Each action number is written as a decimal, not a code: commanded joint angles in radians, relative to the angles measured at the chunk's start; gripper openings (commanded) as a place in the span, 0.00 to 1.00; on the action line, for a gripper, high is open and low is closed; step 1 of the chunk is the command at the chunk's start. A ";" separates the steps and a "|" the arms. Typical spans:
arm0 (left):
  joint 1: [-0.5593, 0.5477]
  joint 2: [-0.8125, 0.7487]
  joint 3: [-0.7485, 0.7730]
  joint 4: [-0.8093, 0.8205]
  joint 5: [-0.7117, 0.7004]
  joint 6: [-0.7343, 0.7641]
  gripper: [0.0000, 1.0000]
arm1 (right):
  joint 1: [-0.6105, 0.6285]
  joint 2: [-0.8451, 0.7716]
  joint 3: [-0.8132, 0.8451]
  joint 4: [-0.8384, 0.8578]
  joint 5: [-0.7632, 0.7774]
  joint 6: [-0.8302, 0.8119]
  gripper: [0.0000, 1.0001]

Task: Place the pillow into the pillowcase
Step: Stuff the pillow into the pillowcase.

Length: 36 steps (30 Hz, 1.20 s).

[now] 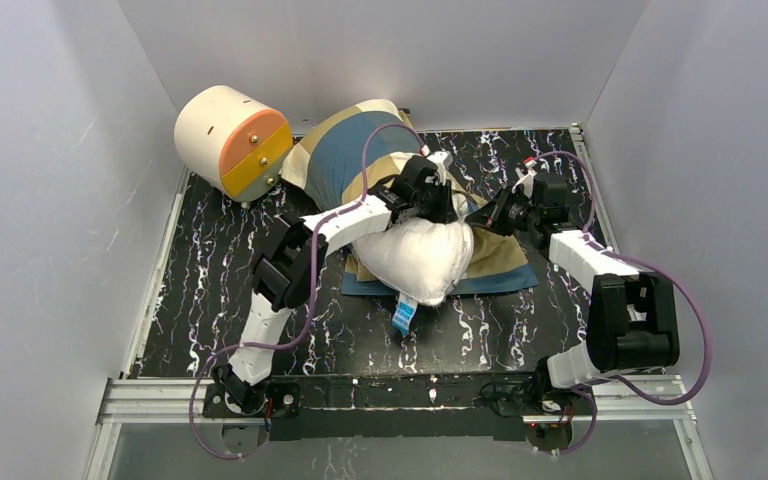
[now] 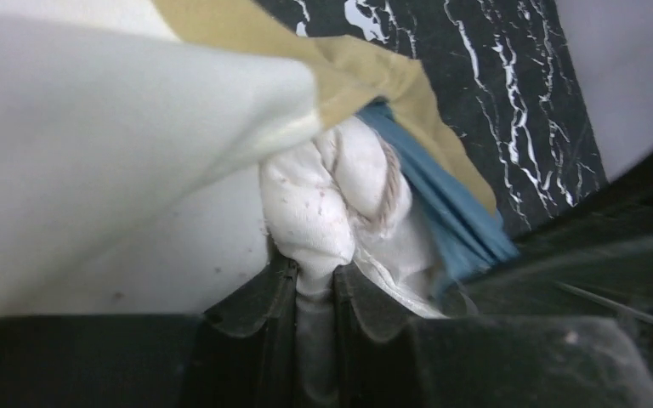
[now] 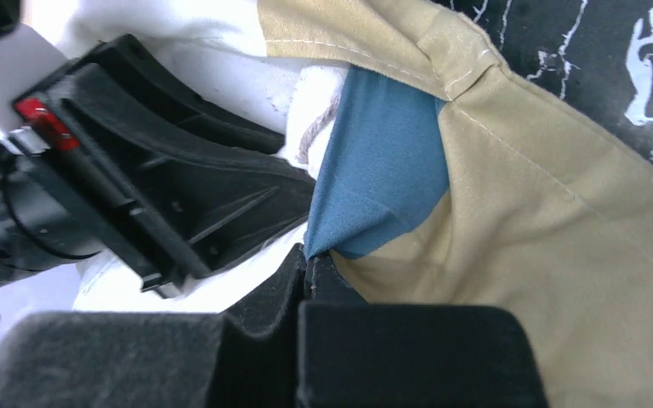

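- Left gripper (image 2: 315,276) is pinching a pillow (image 2: 319,204) corner, frame centre.
- Right gripper (image 3: 309,270) is clamping the pillowcase (image 3: 544,229) edge, lower centre.
- Pillow is lying over pillowcase on the desk (image 1: 210,280).

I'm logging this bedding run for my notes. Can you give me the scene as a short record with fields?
pillow: white, mostly uncovered, lying on the pillowcase
pillowcase: blue, tan, cream; spread beneath
left gripper: fingers shut on pillow fabric
right gripper: fingers shut on pillowcase edge
cylinder: far left, apart from both
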 commanded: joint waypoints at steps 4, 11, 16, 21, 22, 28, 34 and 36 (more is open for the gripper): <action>-0.070 0.200 -0.151 -0.041 -0.209 -0.024 0.11 | -0.003 -0.165 0.114 0.259 -0.198 0.002 0.01; -0.085 0.297 -0.003 -0.112 -0.275 -0.053 0.11 | 0.058 -0.204 0.086 0.382 -0.459 -0.052 0.01; -0.087 0.342 0.042 -0.096 -0.262 -0.131 0.11 | 0.095 -0.160 0.150 0.216 -0.462 -0.127 0.01; -0.076 0.233 0.119 -0.161 -0.274 -0.133 0.14 | 0.064 -0.134 0.082 0.122 -0.153 -0.054 0.01; -0.064 0.182 0.113 -0.178 -0.264 -0.135 0.16 | 0.047 -0.125 0.071 0.126 -0.108 -0.032 0.01; 0.011 -0.142 -0.030 -0.175 -0.074 -0.172 0.43 | 0.033 0.018 0.125 0.113 -0.084 0.017 0.01; 0.015 -0.249 0.030 -0.319 0.013 -0.080 0.53 | 0.036 0.053 0.174 0.051 -0.040 0.007 0.01; 0.015 -0.274 0.030 -0.347 -0.041 -0.065 0.50 | 0.035 0.031 0.176 0.036 -0.015 -0.010 0.01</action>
